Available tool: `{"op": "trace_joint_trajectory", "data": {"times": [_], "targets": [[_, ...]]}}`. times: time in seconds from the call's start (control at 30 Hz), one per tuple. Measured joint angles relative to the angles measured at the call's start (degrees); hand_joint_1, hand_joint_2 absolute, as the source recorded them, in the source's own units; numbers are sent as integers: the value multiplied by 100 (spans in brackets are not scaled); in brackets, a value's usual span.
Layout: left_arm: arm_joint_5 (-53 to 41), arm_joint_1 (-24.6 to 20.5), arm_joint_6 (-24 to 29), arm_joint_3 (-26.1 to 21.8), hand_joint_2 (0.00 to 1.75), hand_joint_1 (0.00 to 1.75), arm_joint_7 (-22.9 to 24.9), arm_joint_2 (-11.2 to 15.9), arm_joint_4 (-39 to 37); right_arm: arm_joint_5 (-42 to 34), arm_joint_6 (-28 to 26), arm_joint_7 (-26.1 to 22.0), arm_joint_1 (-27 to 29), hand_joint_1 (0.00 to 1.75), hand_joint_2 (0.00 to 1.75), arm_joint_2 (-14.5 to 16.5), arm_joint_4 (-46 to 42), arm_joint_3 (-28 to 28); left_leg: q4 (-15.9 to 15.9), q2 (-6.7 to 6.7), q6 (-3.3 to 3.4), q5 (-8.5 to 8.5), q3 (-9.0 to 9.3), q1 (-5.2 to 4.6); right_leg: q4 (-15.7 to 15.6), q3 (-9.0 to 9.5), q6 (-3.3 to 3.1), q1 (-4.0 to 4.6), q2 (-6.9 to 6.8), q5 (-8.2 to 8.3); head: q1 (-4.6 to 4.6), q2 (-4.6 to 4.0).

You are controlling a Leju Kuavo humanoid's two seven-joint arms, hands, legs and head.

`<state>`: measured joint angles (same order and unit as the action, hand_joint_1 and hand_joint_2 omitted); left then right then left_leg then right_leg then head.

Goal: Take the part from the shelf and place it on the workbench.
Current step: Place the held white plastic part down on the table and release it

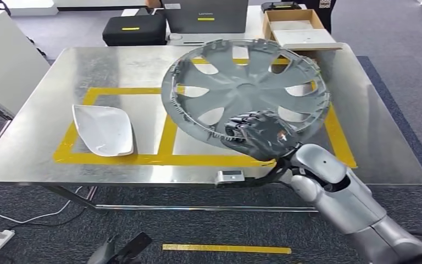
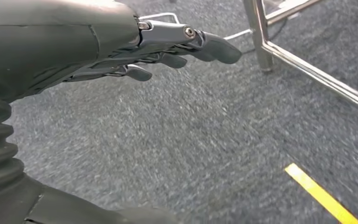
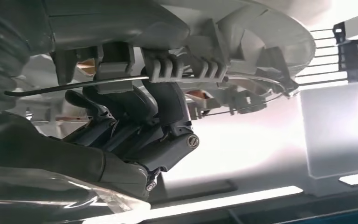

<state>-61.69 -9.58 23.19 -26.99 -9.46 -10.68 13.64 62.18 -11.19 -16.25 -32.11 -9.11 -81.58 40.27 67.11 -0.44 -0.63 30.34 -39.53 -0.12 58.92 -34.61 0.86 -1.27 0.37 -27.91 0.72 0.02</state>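
A grey wheel cover (image 1: 247,91) with several spokes hangs over the right half of the steel workbench (image 1: 44,110), tilted up toward me. My right hand (image 1: 255,136) grips its near rim from above. In the right wrist view the dark fingers (image 3: 163,112) curl around the cover's ribbed inner rim (image 3: 191,70) and its wire ring. My left hand (image 2: 168,51) hangs low beside the bench with fingers stretched out and nothing in them, over grey carpet.
A white curved shell part (image 1: 103,129) lies in the left yellow-taped box. Behind the bench stand a black case (image 1: 134,28), a laptop (image 1: 206,16) and a cardboard box (image 1: 296,27). A bench leg (image 2: 261,37) is near my left hand.
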Motion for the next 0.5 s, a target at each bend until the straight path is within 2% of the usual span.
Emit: {"op": "trace_joint_trajectory", "data": {"times": [0.07,0.1,0.13,0.2,0.23,0.27,0.3,0.4,0.43,0.5], "targets": [[13,-6,-161,27,175,0,35,-3,0,235,-7,191,-306,175,175,117,518,353,668,1,-34,219,-343,14,1,6,-19,9,-14,-5,6,0],[27,-2,-236,36,175,0,37,-4,0,298,-12,262,-435,175,175,168,787,504,793,1,-36,199,-422,16,2,10,-22,12,-22,-9,6,0],[46,1,-309,42,175,0,36,-5,0,344,-16,322,-557,175,175,215,1071,637,701,1,-28,72,-399,17,3,18,-23,15,-27,-11,8,0],[94,-3,-429,50,175,0,27,-5,0,416,-25,404,-785,175,175,291,1622,841,5,0,14,-342,-108,15,3,38,-18,16,-38,-24,8,0],[116,-6,-476,54,175,0,22,-7,0,444,-28,427,-890,175,175,316,1888,921,-355,-1,38,-483,53,7,6,37,-6,28,-43,-32,9,0],[134,-9,-511,57,175,0,16,-8,0,462,-33,440,-977,175,175,332,2131,989,-608,-2,62,-549,166,-1,6,28,12,38,-48,-35,9,0],[147,-8,-538,60,175,0,12,-9,0,471,-39,447,-1046,175,175,342,2363,1050,-728,-6,82,-546,214,-9,1,17,33,47,-54,-35,6,0],[160,12,-575,65,175,0,9,-15,0,482,-52,456,-1156,175,175,357,2928,1186,-814,-14,160,-543,248,-2,-15,-9,121,55,-62,-57,-1,0],[161,11,-579,66,175,0,9,-21,0,483,-56,454,-1185,175,175,359,3063,1220,-842,-12,193,-554,266,9,80,-61,144,56,-58,-131,-7,0],[161,-2,-586,68,175,0,9,-35,0,480,-65,446,-1231,175,175,362,3276,1281,-874,-6,242,-560,291,21,618,-330,167,57,-46,-417,-21,0]]}}
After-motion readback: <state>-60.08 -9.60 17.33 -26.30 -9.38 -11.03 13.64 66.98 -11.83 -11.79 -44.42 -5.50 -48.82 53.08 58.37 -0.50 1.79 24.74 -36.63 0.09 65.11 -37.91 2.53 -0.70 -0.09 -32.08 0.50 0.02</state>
